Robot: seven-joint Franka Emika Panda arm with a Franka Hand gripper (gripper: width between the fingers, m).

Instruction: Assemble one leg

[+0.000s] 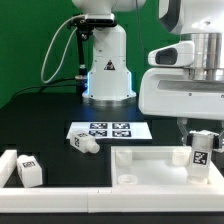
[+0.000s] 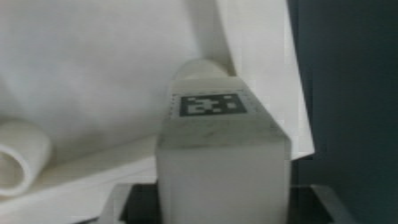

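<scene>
My gripper (image 1: pixel 198 138) is shut on a white leg (image 1: pixel 201 153) with a black-and-white tag and holds it upright over the right end of the big white panel (image 1: pixel 150 160). In the wrist view the leg (image 2: pixel 217 150) fills the middle between my fingers (image 2: pixel 139 203), with its tag facing the camera. The panel (image 2: pixel 89 80) lies beneath it, and a round socket (image 2: pixel 15 155) shows at the panel's edge. Whether the leg's lower end touches the panel is hidden. A second leg (image 1: pixel 83 143) lies on the table by the marker board. A third leg (image 1: pixel 28 170) lies at the exterior view's left.
The marker board (image 1: pixel 110 130) lies flat behind the panel. The robot base (image 1: pixel 108 70) stands at the back centre. A white rail (image 1: pixel 60 195) runs along the front edge, with a white block (image 1: pixel 8 165) at its left end.
</scene>
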